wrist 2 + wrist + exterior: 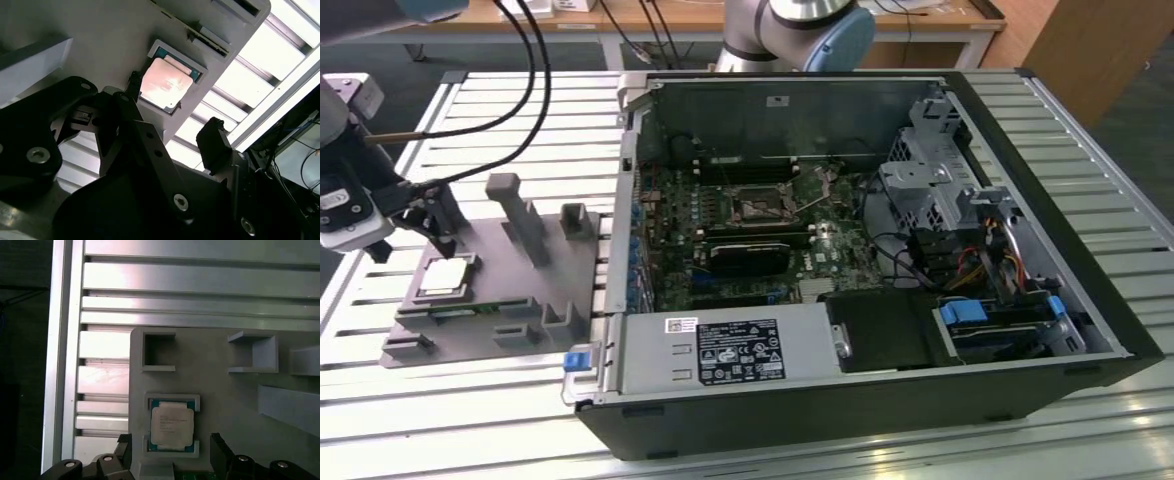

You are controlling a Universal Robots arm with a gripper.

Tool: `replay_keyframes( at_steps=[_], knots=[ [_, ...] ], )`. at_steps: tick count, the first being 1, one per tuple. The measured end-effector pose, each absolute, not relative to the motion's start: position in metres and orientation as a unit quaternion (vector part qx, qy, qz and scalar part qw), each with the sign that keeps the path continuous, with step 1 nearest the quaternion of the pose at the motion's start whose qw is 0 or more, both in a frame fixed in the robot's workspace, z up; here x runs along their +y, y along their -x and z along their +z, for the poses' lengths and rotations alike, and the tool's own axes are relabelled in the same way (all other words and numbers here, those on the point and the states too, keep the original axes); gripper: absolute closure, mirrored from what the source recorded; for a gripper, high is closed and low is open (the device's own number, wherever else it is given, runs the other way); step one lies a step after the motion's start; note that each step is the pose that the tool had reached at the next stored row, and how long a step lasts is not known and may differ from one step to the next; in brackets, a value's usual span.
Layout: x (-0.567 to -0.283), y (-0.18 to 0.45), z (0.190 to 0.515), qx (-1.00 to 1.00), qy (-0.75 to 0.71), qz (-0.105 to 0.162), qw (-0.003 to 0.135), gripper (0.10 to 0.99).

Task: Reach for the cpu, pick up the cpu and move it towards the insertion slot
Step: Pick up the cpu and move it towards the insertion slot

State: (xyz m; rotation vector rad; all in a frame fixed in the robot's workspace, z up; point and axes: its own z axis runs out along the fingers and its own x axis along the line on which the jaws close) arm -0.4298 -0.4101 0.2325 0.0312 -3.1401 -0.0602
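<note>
The cpu (443,278) is a small silvery square chip lying flat in a recess of the grey plastic tray (507,300), at the exterior view's left. In both wrist views the cpu (165,84) (171,426) rests in its pale frame with nothing touching it. My gripper (432,232) hangs just above the tray beside the chip, open. Its black fingers (217,452) stand apart on either side of the chip, and nothing is held between them. The insertion slot (758,205) is a dark square socket with a metal frame on the motherboard inside the open computer case.
The tray carries upright grey posts (534,230) and a green circuit strip (467,308) near the chip. The computer case (881,250) lies open at the exterior view's right on a slatted metal table (494,400). Black cables (520,90) trail above the tray.
</note>
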Motion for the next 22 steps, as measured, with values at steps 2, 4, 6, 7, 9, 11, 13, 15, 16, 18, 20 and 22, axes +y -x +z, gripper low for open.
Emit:
replay_keyframes(
  at_steps=[2,4,6,7,9,11,13,15,16,18,20,22],
  knots=[
    [-0.411,0.430,0.229,-1.000,-0.010,-0.019,0.000,0.365],
    [-0.411,0.430,0.226,-1.000,-0.010,-0.019,0.000,0.365],
    [-0.412,0.430,0.222,-1.000,-0.010,-0.019,0.000,0.365],
    [-0.412,0.430,0.220,-1.000,-0.010,-0.019,0.000,0.365],
    [-0.412,0.430,0.217,-1.000,-0.010,-0.019,0.000,0.365],
    [-0.412,0.429,0.213,-1.000,-0.010,-0.019,0.000,0.365],
    [-0.412,0.429,0.209,-1.000,-0.010,-0.019,0.000,0.365],
    [-0.412,0.428,0.206,-1.000,-0.010,-0.019,0.000,0.365],
    [-0.411,0.428,0.204,-1.000,-0.010,-0.019,0.000,0.365],
    [-0.410,0.427,0.201,-1.000,-0.010,-0.019,0.000,0.365],
    [-0.409,0.427,0.198,-1.000,-0.010,-0.019,0.000,0.365],
    [-0.407,0.427,0.196,-1.000,-0.010,-0.019,0.000,0.365]
  ],
)
